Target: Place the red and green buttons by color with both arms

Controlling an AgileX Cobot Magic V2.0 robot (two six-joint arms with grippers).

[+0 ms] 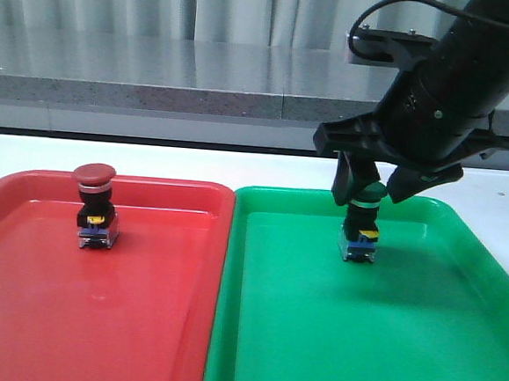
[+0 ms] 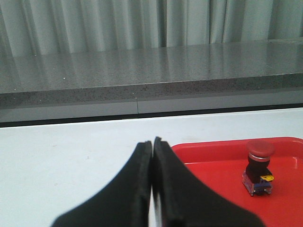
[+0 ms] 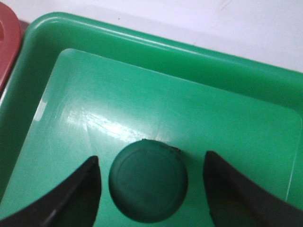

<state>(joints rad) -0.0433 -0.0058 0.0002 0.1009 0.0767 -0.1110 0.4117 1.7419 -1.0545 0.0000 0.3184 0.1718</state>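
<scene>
The red button (image 1: pixel 94 175) has a dark red cap over a black body with a yellow mark and a grey-blue base, standing in the bright red tray (image 1: pixel 16 313). The green button (image 1: pixel 366 197) carries the same black, yellow and grey-blue, in the green tray (image 1: pixel 454 347). The right gripper (image 1: pixel 372 178) and left gripper (image 2: pixel 152 146) are black, the tabletop (image 1: pixel 151 160) white, and the ledge (image 1: pixel 156 94) behind speckled grey.

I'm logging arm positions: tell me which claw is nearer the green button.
Right. The right claw straddles the green button, open, fingers either side of its cap. The left claw is shut, off beside the red tray.
</scene>
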